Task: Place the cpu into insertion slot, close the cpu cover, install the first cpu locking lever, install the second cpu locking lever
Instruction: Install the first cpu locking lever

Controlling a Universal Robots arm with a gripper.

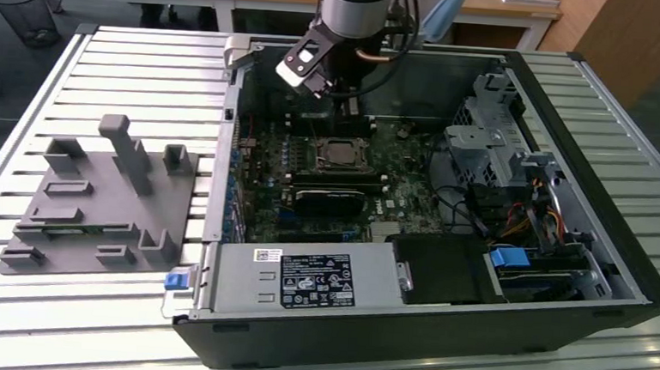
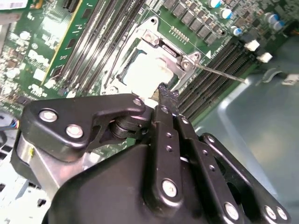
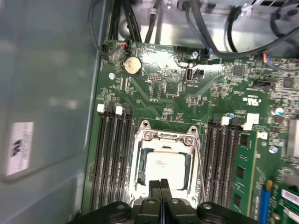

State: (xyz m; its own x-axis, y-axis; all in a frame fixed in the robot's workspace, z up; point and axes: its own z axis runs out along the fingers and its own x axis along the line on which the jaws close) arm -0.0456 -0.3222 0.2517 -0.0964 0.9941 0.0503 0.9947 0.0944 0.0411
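Window in the cpu cover frames the cpu, pale and silvery; gripper closed, empty.

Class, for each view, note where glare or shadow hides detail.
Second wrist view: glare washes the face of the cpu near white. First wrist view: a bright patch blooms on the green board beside the coin cell. Exterior view: the inside of the computer case sits in shade beside the bright slatted table.
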